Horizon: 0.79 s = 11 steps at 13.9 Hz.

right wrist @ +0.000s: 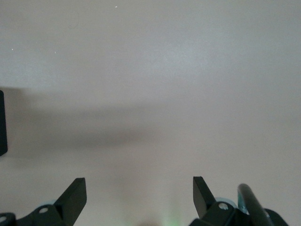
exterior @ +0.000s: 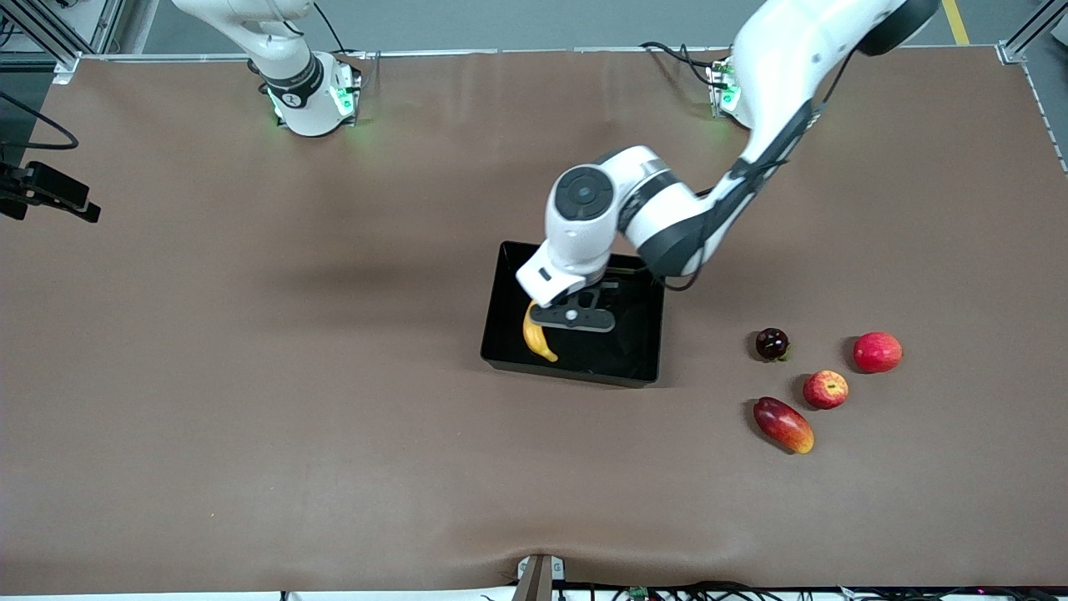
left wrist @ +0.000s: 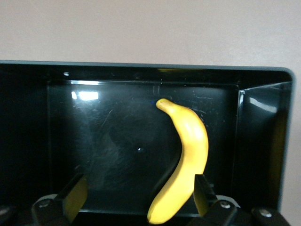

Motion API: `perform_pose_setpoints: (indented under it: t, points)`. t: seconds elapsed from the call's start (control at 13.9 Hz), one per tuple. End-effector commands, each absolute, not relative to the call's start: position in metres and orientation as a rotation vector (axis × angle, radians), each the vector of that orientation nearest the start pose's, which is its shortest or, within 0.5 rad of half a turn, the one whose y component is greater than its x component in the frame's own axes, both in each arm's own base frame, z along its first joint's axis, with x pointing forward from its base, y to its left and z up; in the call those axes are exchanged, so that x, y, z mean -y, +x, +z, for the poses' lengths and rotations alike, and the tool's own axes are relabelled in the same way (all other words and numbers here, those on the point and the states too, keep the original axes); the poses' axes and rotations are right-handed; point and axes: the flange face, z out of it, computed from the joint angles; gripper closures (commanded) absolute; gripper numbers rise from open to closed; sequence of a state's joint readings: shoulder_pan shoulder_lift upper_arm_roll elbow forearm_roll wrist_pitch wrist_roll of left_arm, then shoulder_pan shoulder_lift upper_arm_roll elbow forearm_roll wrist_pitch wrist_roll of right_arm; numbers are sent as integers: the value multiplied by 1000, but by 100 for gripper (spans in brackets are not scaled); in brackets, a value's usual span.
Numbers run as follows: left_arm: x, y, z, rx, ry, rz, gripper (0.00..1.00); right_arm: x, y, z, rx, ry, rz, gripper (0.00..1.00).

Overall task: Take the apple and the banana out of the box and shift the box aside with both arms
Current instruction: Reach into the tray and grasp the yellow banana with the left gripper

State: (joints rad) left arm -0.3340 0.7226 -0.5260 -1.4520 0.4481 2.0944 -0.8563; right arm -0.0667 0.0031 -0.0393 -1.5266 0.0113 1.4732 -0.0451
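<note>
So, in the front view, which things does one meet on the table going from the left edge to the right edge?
banana in the box → dark round fruit → mango → apple → pinkish-red round fruit

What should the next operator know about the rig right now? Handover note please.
Left gripper: open, over the box, lined up on the banana, not gripping it.
Right gripper: open, empty, over bare table; that arm waits.
Banana lies in the box, by the wall toward the right arm's end.
Apple is on the table toward the left arm's end, among other fruit.
Done: apple out.
Left: lift the banana out, then move the box aside with both arms.
</note>
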Motion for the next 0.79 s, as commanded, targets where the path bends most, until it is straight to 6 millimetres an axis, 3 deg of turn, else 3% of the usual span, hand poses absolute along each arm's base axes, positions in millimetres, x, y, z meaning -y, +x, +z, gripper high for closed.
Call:
perform_pose_setpoints:
  t: [0.0, 0.43, 0.72]
  points:
    - [493, 541, 274, -141, -3117, -135, 0, 60, 542, 638, -103, -3114, 88, 0]
    - [512, 530, 223, -107, -3193, -129, 0, 60, 542, 638, -103, -3114, 86, 0]
    - [513, 528, 206, -116, -3198, -125, 0, 59, 542, 639, -100, -3115, 83, 0]
